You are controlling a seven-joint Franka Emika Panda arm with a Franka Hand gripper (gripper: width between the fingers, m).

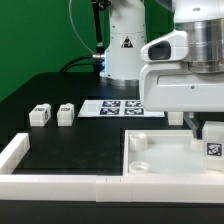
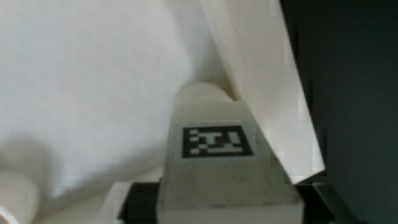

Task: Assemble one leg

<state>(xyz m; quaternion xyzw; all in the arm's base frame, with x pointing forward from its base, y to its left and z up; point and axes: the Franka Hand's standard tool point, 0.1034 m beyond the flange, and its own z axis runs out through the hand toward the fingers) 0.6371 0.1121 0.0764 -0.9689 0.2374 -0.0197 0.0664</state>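
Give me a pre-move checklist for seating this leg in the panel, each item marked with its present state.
1. Leg sits between the gripper's fingers, tag facing the wrist camera: ok.
2. Grip is firm, no slipping: cannot tell.
3. Leg is above the white panel, near its corner on the exterior view's right: ok.
4. Leg is lined up with a corner socket: cannot tell, the socket is hidden.
5. Three spare legs stand on the table, apart from the panel and out of the way: ok.
6. Marker board is out of the arm's path: ok.
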